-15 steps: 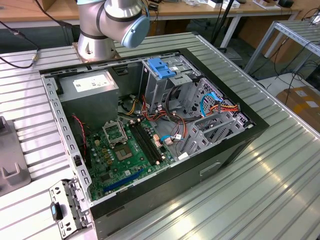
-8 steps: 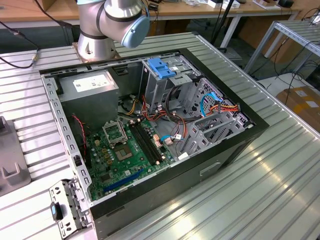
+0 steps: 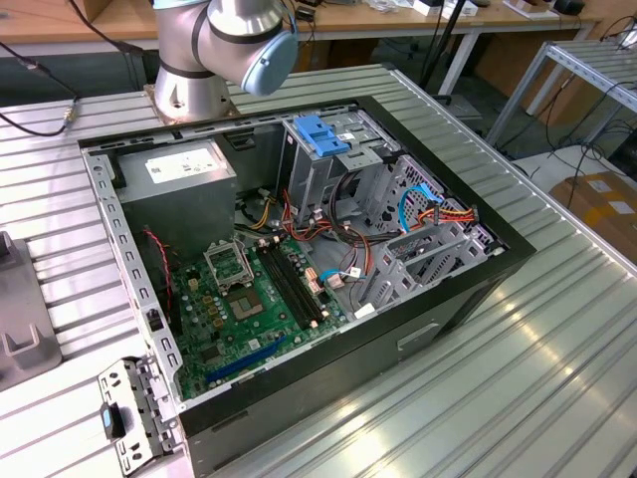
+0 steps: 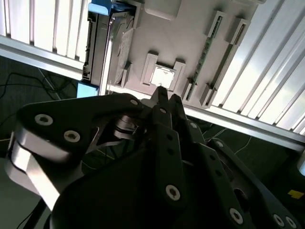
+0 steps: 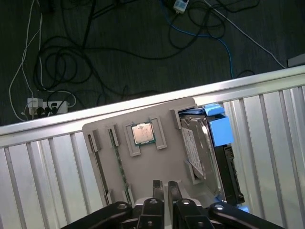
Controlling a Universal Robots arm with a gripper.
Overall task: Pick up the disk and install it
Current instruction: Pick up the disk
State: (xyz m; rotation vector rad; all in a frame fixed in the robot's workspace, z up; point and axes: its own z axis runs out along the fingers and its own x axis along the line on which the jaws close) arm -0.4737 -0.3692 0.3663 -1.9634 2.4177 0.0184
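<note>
Pickup not begun: your gripper [image 5: 162, 184] hangs closed and empty above the grey tray [image 5: 159, 162], while the disk [image 5: 199, 148] stands on edge in its slot just off to the gripper's side, uninstalled.

I see bright overhead light; glare streaks on the ribbed silver metal table [image 3: 542, 373] at 4 o'clock, exterior view. Second wrist view: black gripper [image 4: 164, 96] dark against blown-out slats [image 4: 267, 71].
</note>
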